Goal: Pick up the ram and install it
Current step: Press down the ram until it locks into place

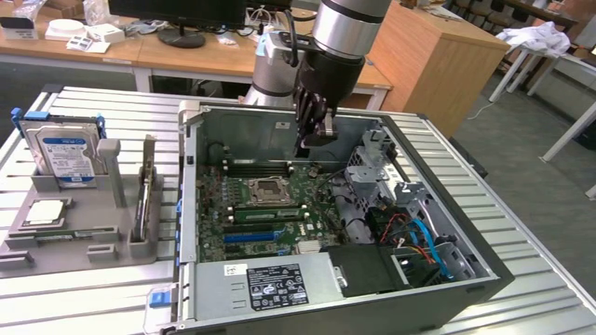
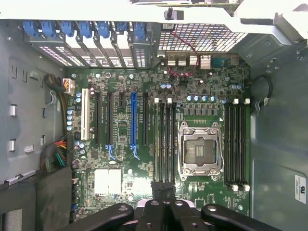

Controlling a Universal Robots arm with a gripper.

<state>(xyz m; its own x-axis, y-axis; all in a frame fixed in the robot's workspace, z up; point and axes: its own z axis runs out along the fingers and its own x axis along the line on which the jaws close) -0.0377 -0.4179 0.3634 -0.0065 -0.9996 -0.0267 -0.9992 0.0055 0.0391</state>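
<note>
My gripper (image 1: 310, 144) hangs inside the open computer case (image 1: 191, 181), above the motherboard (image 1: 279, 209) and near the case's far wall. Its fingers are shut and I see nothing between them. In the wrist view the gripper (image 2: 164, 188) sits in line with the dark memory slots (image 2: 164, 139) beside the empty processor socket (image 2: 198, 150). In the exterior view a long narrow green strip (image 1: 267, 213) lies along the slots on the near side of the socket (image 1: 268, 188). It looks like the ram, though I cannot tell whether it is seated.
A grey parts holder (image 1: 79, 230) stands on the exterior view's left. It carries a blue-labelled hard drive (image 1: 63, 155), a square silver chip (image 1: 47, 211) and an upright narrow rack (image 1: 144, 192). Drive cage and cables (image 1: 419, 230) fill the case's right side. Desks stand behind.
</note>
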